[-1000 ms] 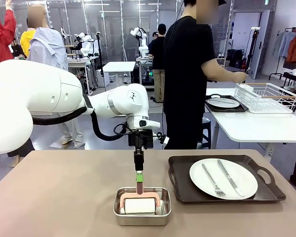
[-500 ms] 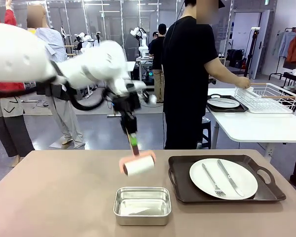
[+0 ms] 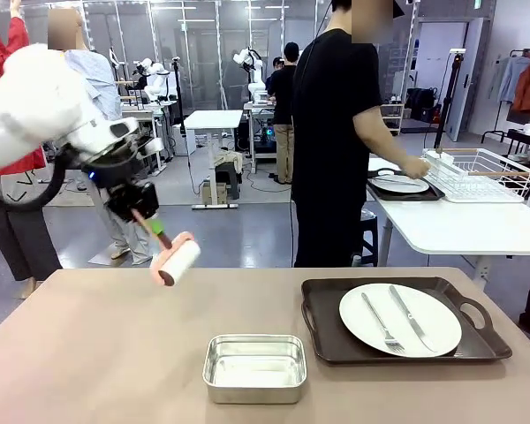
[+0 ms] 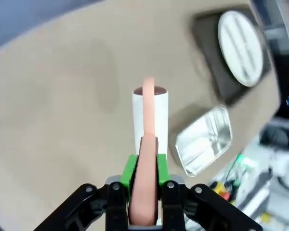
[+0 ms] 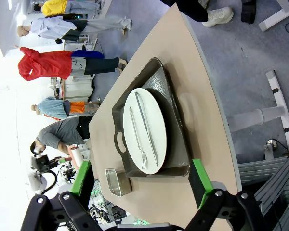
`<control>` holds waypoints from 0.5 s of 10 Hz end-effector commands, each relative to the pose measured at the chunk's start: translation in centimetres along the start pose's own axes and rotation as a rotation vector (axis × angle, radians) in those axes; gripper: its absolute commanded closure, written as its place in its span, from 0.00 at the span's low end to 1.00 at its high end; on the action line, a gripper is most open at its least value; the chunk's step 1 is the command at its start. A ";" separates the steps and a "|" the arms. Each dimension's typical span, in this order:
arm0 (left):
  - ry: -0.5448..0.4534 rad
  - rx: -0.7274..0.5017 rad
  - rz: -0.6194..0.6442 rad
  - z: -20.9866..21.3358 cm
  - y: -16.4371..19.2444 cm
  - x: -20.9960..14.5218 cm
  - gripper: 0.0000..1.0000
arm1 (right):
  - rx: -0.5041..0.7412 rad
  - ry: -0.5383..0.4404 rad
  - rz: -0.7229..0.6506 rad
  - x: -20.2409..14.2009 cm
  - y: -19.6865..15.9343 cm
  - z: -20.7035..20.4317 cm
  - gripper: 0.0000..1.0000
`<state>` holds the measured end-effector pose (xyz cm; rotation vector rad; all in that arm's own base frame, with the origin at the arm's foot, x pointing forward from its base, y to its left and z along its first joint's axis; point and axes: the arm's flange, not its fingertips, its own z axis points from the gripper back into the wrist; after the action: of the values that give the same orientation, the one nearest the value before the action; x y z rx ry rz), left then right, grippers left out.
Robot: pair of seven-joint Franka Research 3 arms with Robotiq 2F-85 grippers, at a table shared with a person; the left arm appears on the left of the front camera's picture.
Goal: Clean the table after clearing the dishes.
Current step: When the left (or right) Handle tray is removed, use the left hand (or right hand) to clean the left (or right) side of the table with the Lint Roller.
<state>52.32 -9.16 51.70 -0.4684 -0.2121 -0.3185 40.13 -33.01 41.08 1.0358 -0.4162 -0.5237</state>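
Far left, the left pincer point(image 3: 156, 231) hangs in the air above the beige counter point(image 3: 97, 353), clenched tight on the pink handle of a roller point(image 3: 177, 261). The roller's white drum tilts down to the left, clear of the surface. From the left wrist, the green pads of the left pincer point(image 4: 144, 166) squeeze that handle from both sides, the roller point(image 4: 150, 115) pointing out over bare counter point(image 4: 62, 96).

Moving right, near the front edge sits a steel pan point(image 3: 254, 393), apart from the roller. Just beside it lies 1 dark tray point(image 3: 322, 336) carrying 1 white plate point(image 3: 442, 331), with a fork point(image 3: 382, 324) and a knife point(image 3: 412, 318) lying side by side on it.

Behind, to the right, a person's hand point(image 3: 415, 168) rests at a second plate point(image 3: 399, 184) on a second tray point(image 3: 380, 193) on a white counter point(image 3: 459, 225), next to a wire rack point(image 3: 477, 172).

The right pincer point(image 5: 140, 177) is released, fingers spread wide, looking down on the tray point(image 5: 176, 130) and plate point(image 5: 154, 120).
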 end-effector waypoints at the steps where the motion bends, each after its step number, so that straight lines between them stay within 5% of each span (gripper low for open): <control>1: -0.178 -0.034 0.204 -4.3 -0.9 -1.7 0.85 | 0.003 -0.002 0.002 0.0 0.2 0.0 0.00; 2: -0.181 -0.059 0.207 -5.1 -0.9 -1.8 0.85 | 0.003 -0.002 0.002 0.0 0.2 0.0 0.00; 3: -0.061 -0.011 0.138 -2.2 1.7 -1.5 0.85 | 0.003 -0.002 0.002 0.0 0.2 0.0 0.00; 5: -0.061 -0.011 0.138 -2.2 1.7 -1.5 0.85 | 0.003 -0.002 0.002 0.0 0.2 0.0 0.00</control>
<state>51.66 -9.14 47.37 -0.5090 -0.2499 -0.1281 40.14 -32.99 41.06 1.0359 -0.4157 -0.5235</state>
